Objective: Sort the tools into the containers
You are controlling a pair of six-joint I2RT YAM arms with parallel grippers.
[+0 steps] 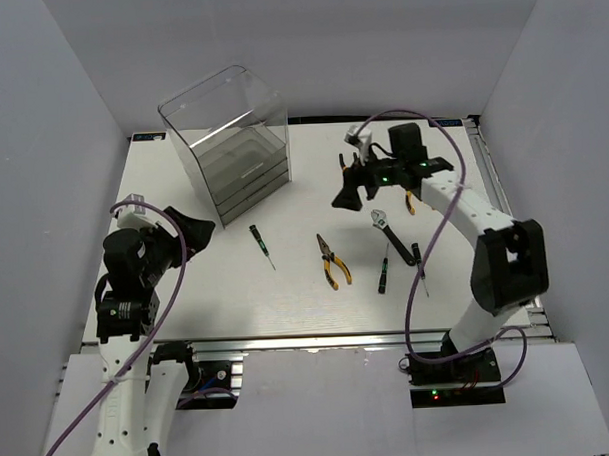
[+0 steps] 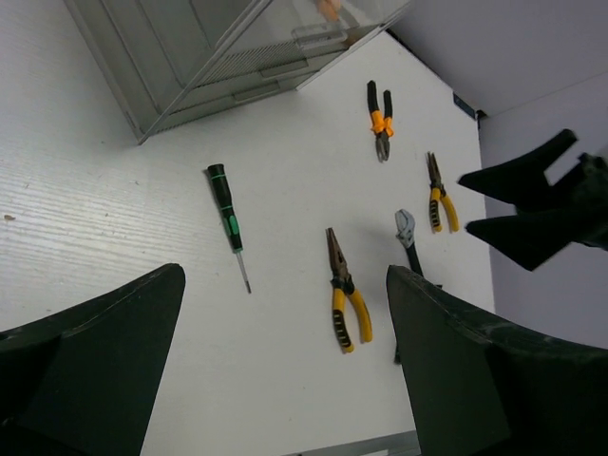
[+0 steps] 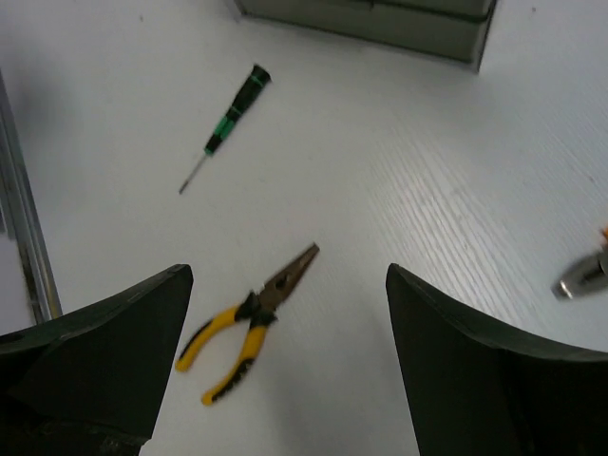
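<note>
Two robot arms hang over a white bench (image 1: 187,302) with a fine, wood-like grain. Plain white walls (image 1: 40,117) box it in on three sides, and an aluminium rail (image 1: 309,343) runs along the near edge. Purple cables (image 1: 439,198) loop along both arms.

The left pincer (image 1: 197,237) is released, its black fingers spread wide over bare bench at the left and grasping nothing. The right pincer (image 1: 353,194) is also spread wide and empty, raised above the far right part of the bench.

The clear cabinet (image 1: 231,140), with a curved transparent top and stacked grey-tinted drawers, stands at the far left-centre. The tools lie loose on the bench outside it. A green-and-black screwdriver (image 1: 261,245) is nearest the cabinet, and yellow-handled pliers (image 1: 332,259) lie in the middle. To their right is a silver wrench (image 1: 379,220), with a second screwdriver (image 1: 383,270) just below its head. A second yellow-handled pair (image 1: 410,200) lies partly under the right arm. The left wrist view shows orange-handled pliers (image 2: 380,119) farther back, near the cabinet's corner.
</note>
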